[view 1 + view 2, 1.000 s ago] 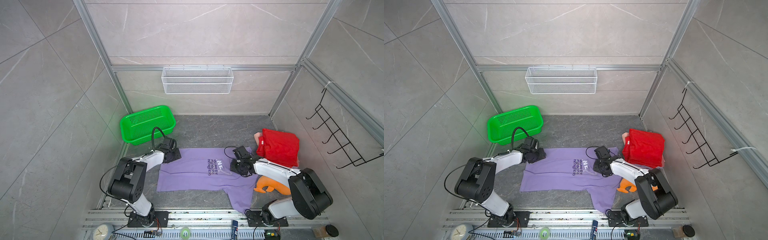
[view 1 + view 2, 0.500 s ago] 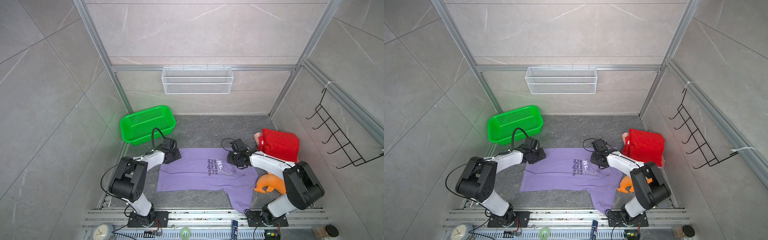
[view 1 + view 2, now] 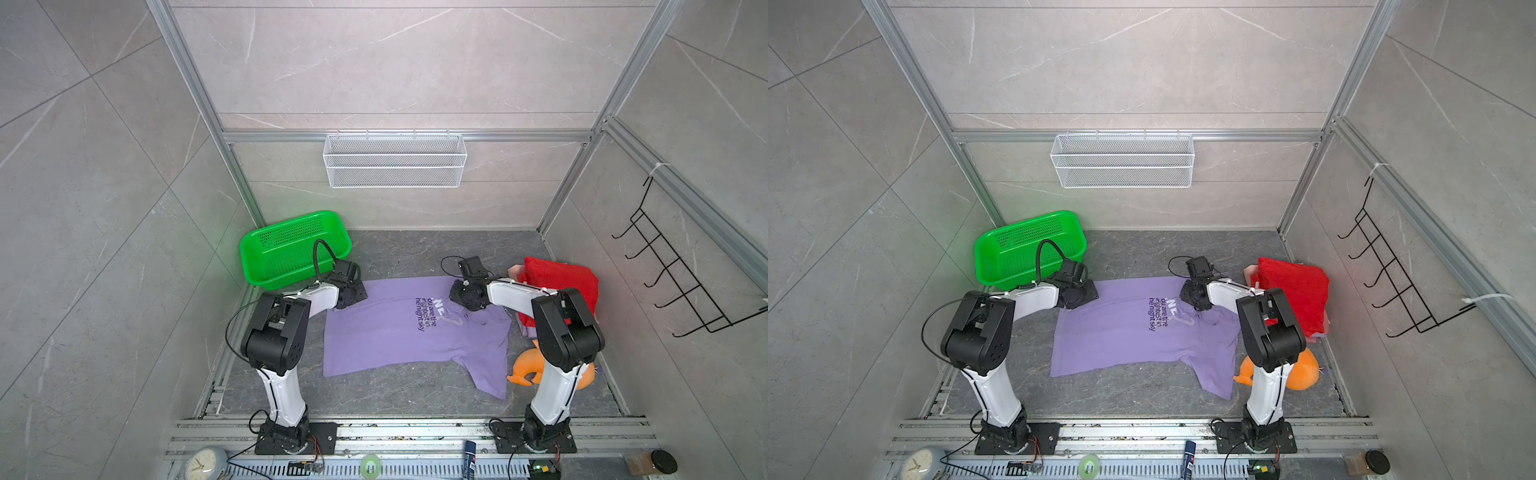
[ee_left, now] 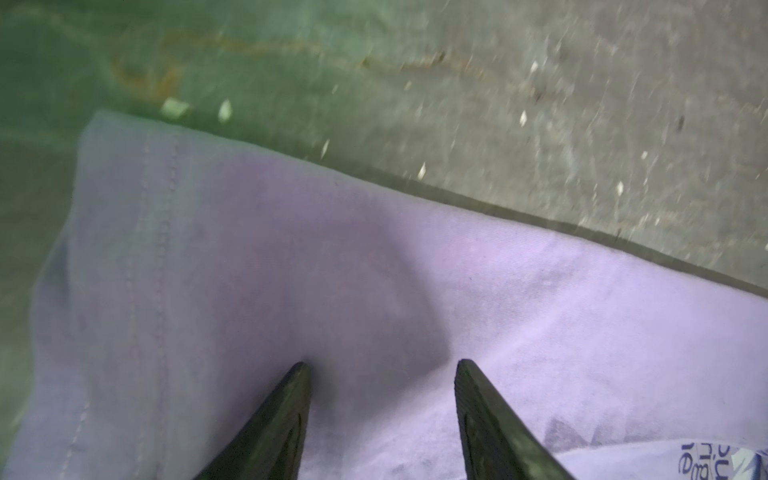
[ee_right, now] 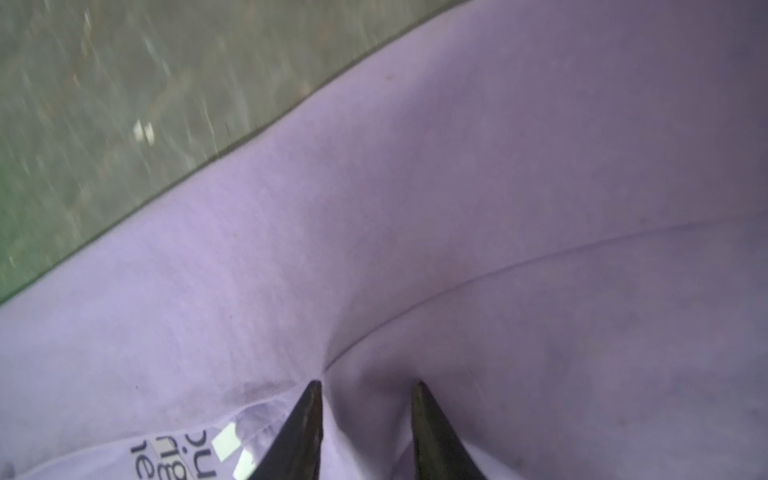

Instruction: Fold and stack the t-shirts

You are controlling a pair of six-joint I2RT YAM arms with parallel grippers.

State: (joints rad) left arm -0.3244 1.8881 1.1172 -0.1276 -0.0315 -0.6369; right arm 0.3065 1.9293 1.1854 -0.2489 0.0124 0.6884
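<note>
Grey floor point(image 3: 395, 253), soft lavender t-shirt point(image 3: 382, 332) beneath left gripper point(image 4: 380, 363), right gripper point(image 5: 368, 382), both unclenched.

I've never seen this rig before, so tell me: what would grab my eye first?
A lavender t-shirt lies spread in the middle, with the left gripper and right gripper near its far edge, jaws apart. A green basket sits at the far left; a folded red t-shirt lies at the right, an orange toy in front of it.
</note>
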